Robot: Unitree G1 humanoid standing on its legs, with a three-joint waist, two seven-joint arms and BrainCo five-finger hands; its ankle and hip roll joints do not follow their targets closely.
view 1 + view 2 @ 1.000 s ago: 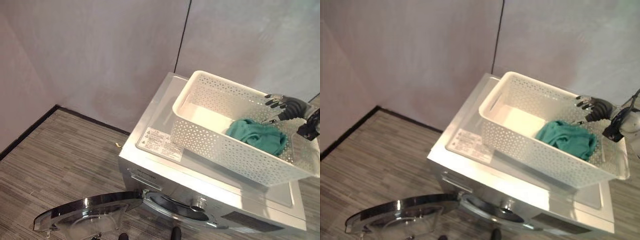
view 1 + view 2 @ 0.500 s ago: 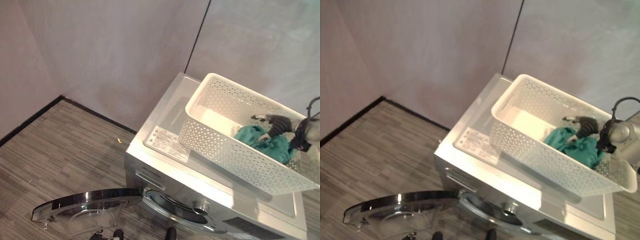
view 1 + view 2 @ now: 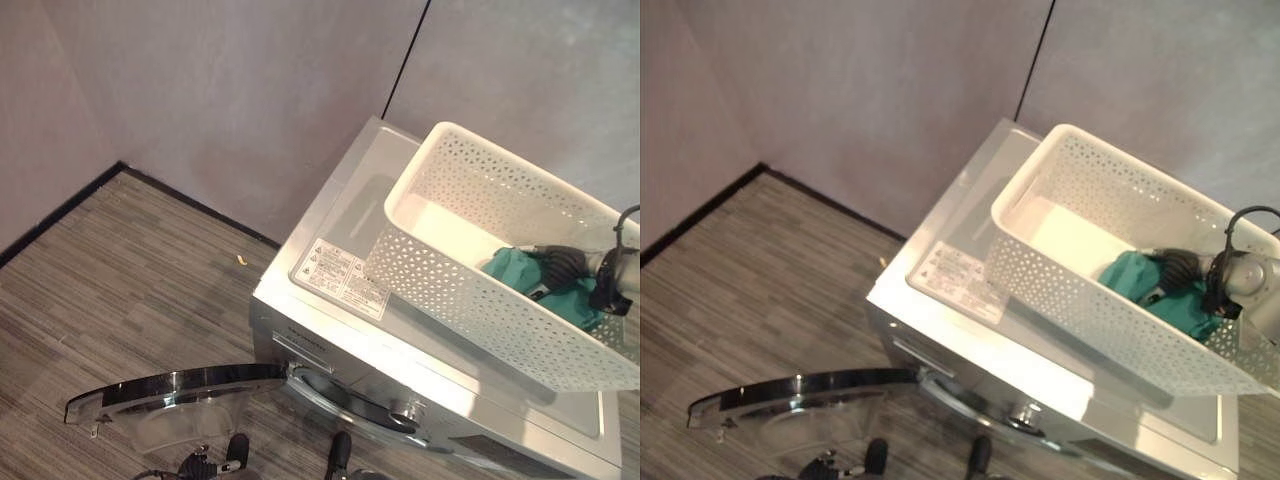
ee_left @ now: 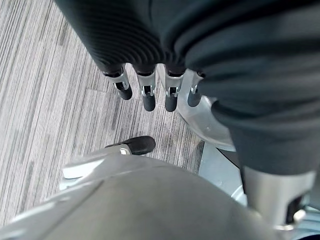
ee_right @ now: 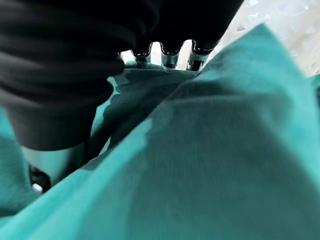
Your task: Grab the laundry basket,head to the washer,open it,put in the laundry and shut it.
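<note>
— Where's the laundry?

— The teal cloth (image 3: 548,283) lies in the white basket (image 3: 450,280), toward its right end. The basket sits on top of the washer (image 3: 330,300).

— And the right hand?

— The right hand (image 3: 556,266) is down inside the basket, pressed into the cloth. In its wrist view the cloth bunches right up against the fingers (image 5: 170,55), but they haven't closed on it yet.

— The left hand?

— The left hand (image 4: 150,85) hangs low over the floor (image 3: 120,290), fingers straight and relaxed, holding nothing.

— Is the washer open?

— Yes. The door (image 3: 170,392) is swung wide, out to the left of the front.
</note>
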